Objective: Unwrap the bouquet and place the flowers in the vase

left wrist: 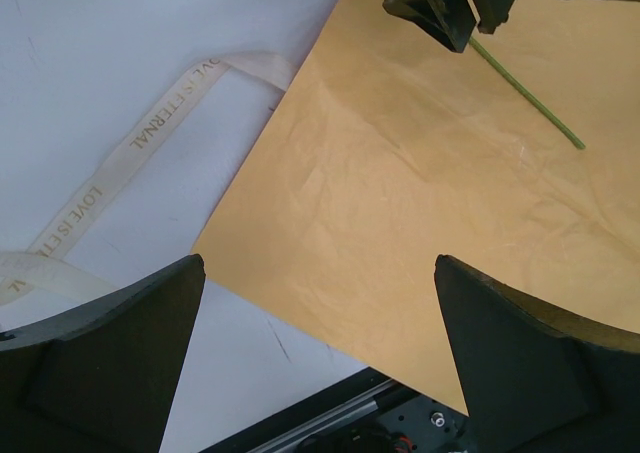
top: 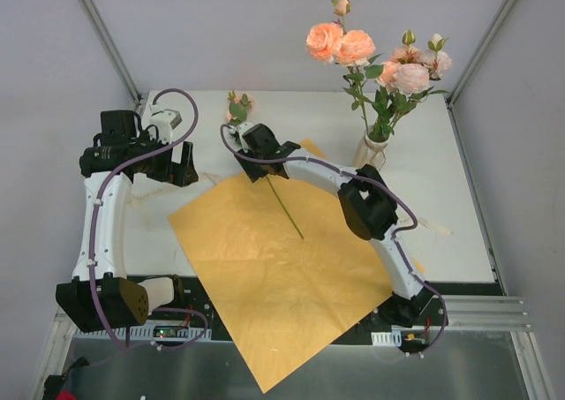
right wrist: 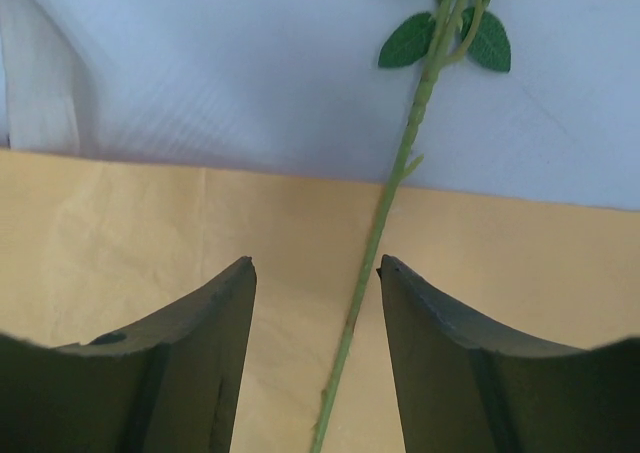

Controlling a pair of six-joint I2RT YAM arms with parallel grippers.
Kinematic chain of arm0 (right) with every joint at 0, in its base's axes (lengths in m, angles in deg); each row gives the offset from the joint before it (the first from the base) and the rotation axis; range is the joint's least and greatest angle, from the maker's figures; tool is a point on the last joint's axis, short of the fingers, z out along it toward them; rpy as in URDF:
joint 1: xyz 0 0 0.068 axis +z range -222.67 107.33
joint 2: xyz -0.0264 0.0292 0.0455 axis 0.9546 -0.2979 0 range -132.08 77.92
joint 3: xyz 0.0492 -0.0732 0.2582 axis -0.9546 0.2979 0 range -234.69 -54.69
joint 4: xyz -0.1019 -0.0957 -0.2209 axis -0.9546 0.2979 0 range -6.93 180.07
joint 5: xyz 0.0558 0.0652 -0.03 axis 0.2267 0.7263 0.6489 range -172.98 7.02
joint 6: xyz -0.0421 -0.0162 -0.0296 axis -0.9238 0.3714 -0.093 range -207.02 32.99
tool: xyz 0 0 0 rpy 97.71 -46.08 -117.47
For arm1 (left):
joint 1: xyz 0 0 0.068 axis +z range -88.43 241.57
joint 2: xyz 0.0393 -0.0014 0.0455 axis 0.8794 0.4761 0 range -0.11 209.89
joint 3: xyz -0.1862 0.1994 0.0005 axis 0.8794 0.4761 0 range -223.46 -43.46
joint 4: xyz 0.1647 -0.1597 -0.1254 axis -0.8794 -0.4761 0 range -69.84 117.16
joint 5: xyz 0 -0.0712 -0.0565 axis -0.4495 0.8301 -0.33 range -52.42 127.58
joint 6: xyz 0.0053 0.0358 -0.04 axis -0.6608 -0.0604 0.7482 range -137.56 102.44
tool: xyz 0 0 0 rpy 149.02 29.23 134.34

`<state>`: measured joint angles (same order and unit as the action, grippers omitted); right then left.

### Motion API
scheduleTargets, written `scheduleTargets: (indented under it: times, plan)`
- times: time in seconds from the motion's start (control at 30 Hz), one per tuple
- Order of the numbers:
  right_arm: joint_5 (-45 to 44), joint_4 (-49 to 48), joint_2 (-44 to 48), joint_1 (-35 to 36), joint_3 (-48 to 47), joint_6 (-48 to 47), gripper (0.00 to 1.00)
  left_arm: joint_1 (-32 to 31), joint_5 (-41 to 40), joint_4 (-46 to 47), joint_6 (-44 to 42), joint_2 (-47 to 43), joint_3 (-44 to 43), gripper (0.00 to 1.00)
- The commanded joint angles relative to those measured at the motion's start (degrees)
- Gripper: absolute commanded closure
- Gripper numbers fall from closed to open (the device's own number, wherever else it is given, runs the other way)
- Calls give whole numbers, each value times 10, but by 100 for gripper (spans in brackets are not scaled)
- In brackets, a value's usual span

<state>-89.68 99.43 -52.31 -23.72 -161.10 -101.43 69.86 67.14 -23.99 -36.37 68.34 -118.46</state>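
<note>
The orange paper lies unwrapped and flat across the table's near half. The beige vase stands at the back right and holds several peach-pink roses. One more rose lies on the table, its green stem running onto the paper. My right gripper is low over that stem. In the right wrist view the stem passes between the open fingers of the gripper, close to the right fingertip. My left gripper stands wide open and holds nothing, above the paper's left edge.
A cream printed ribbon lies loose on the white table left of the paper. The paper's near corner hangs over the table's front edge. Grey walls close in the back and both sides.
</note>
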Motion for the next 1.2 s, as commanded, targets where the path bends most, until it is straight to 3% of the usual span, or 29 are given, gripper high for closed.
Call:
scheduleTargets:
  times: [0.0,0.2,0.47,0.7,1.03,1.17]
  plan:
    - [-11,45,-51,-13,-92,19,44,-1,13,-6,-20,4,4,1]
    - [5,102,-98,-32,-164,57,46,0,15,-3,-30,6,11,1]
    - [12,136,-119,-39,-181,68,47,0,24,7,-35,13,23,1]
    - [4,160,-133,-30,-197,48,57,0,20,9,-46,20,17,1]
    - [-80,191,-153,4,-228,22,67,0,19,15,-47,16,34,1]
    - [-80,228,-165,3,-252,32,78,0,18,15,-49,13,35,1]
